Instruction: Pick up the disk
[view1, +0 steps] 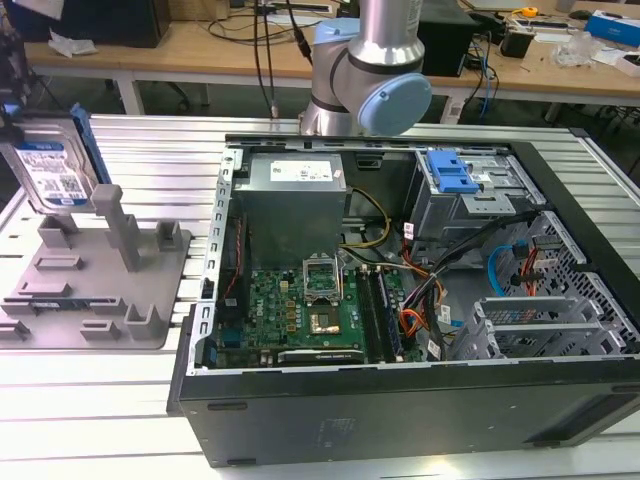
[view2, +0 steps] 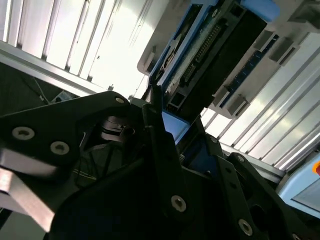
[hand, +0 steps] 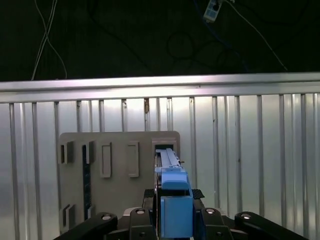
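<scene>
The tool (hand: 173, 196) is seen in the first wrist view with its two fingers closed against the flat faces of the disk (hand: 172, 210). The disk is held edge-on between them, with one blue side rail turned toward the camera. In the second wrist view the disk (view2: 210, 50) is shown running away from the dark tool body, its circuit-board face and blue rail exposed.

The grasp is judged to be made, and the lift is the step in hand. Beyond the tool, the far end of the disk is lined up with a corner slot of the grey fixture (hand: 117, 150). It is free of that slot.

In the exterior view the disk (view1: 52, 172) is found held slightly tilted in the air above the far corner of the grey fixture (view1: 150, 285), toward the exterior view's left, on the ribbed table (view1: 120, 400). A straight, steady pull is called for, so that the upright posts (view1: 118, 225) just beside it are not struck. The open computer case (view1: 400, 300) is set well apart.
</scene>
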